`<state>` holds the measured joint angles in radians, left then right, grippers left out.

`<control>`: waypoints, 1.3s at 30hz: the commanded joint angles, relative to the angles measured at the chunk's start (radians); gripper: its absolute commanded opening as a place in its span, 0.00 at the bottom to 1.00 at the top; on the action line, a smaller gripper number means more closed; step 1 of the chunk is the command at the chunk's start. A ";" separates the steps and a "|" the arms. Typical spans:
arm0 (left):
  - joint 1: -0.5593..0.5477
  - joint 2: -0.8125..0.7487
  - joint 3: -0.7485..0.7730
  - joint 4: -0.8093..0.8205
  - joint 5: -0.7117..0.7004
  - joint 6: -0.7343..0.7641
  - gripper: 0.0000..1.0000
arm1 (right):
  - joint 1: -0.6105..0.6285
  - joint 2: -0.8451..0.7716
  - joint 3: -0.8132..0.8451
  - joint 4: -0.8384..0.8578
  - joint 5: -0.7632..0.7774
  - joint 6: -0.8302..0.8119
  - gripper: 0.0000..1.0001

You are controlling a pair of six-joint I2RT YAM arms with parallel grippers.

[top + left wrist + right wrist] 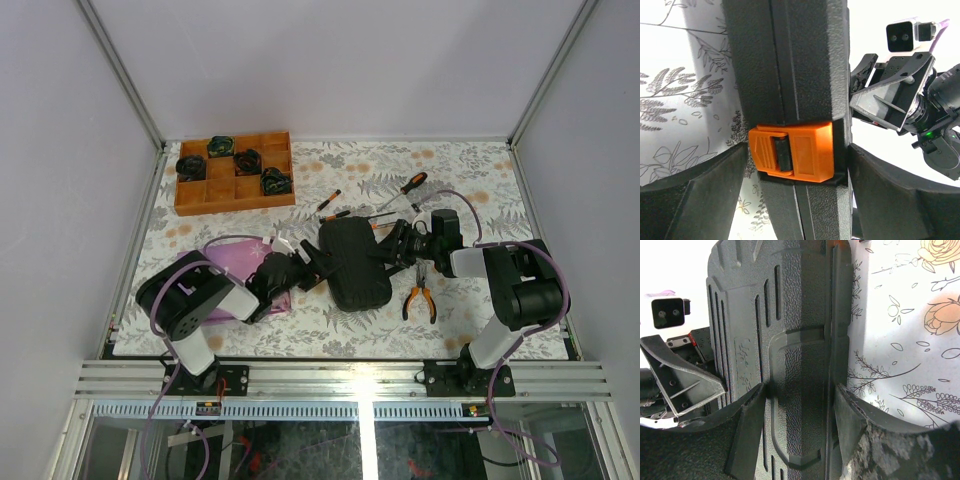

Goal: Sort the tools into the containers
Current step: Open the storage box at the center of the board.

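The black tool case (356,262) lies closed in the middle of the table. My left gripper (312,262) is at its left edge. In the left wrist view its fingers (695,195) straddle the case edge (790,65) at the orange latch (792,152), open, with a slit of table showing at the lower finger. My right gripper (392,250) is at the case's right edge. There both fingers (747,430) press the ribbed hinge side (800,365), shut on it. Orange-handled pliers (419,300) lie to the right of the case. Screwdrivers (410,185) lie behind it. No hammer shows.
A brown wooden compartment tray (235,190) holding several dark items stands at the back left. A pink sheet (235,262) lies under my left arm. More small screwdrivers (329,200) lie just behind the case. White walls enclose the table.
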<state>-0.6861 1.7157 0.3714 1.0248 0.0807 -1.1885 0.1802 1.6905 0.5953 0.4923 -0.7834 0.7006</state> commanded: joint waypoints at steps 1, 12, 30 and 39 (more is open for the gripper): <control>0.005 0.004 0.036 0.024 0.006 0.048 0.73 | -0.020 0.049 -0.049 -0.167 0.143 -0.081 0.53; 0.002 -0.083 0.062 -0.223 -0.069 0.126 0.64 | -0.020 0.044 -0.047 -0.177 0.152 -0.092 0.52; -0.045 -0.149 0.179 -0.629 -0.185 0.195 0.57 | -0.019 0.002 -0.025 -0.261 0.217 -0.144 0.52; -0.048 -0.167 0.175 -0.680 -0.206 0.202 0.58 | -0.019 -0.004 -0.021 -0.278 0.227 -0.153 0.52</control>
<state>-0.7338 1.5517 0.5552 0.4984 -0.0425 -1.0721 0.1658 1.6569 0.6094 0.4095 -0.7517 0.6662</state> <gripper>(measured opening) 0.675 0.584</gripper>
